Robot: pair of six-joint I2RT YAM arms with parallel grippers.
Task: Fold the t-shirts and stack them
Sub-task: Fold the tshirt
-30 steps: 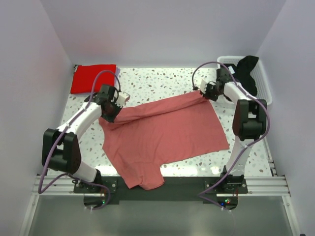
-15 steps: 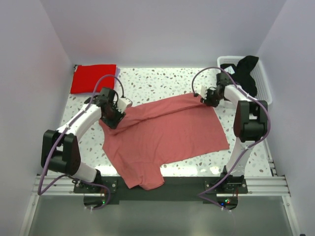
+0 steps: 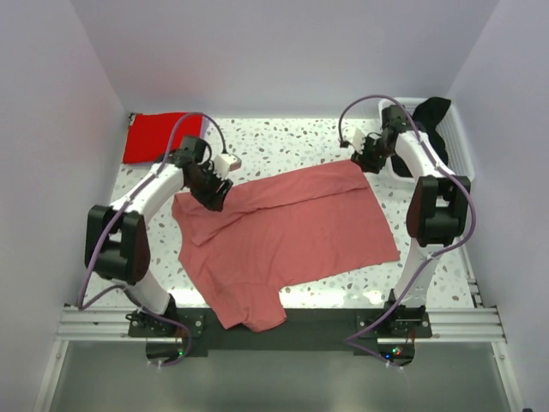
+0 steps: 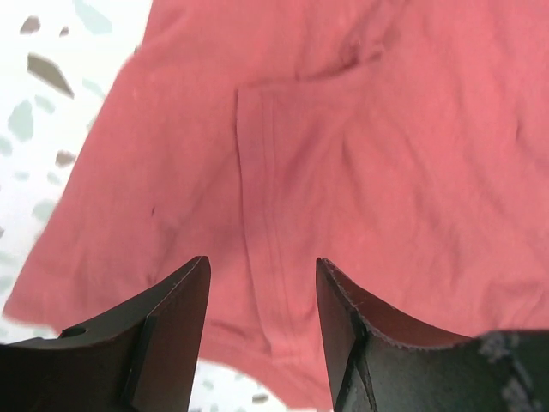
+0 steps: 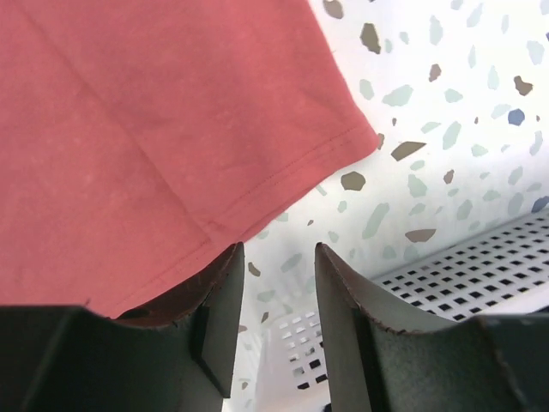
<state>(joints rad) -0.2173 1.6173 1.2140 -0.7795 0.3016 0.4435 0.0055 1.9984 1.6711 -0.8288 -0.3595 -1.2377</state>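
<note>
The pink shirt (image 3: 292, 236) lies spread over the middle of the table (image 3: 283, 142), and one sleeve laps over the near edge toward the arm bases. That overhang probably needs drawing back onto the table first, or it will pull the next fold crooked.

Along the shirt's far side a narrow band of cloth is folded onto the body. The left claw (image 3: 216, 190) hangs over the left end of that band and the right claw (image 3: 358, 159) over its right corner. Both have their fingers apart and hold nothing. For a clean fold they should pinch matching points on one edge and travel together, keeping the hem straight.

There is open table beyond the shirt and to its left. The right side is tight, because the basket (image 3: 455, 142) with the black shirt (image 3: 429, 120) stands just beside the right claw. The red shirt (image 3: 159, 136) lies folded in the far left corner, well apart.
</note>
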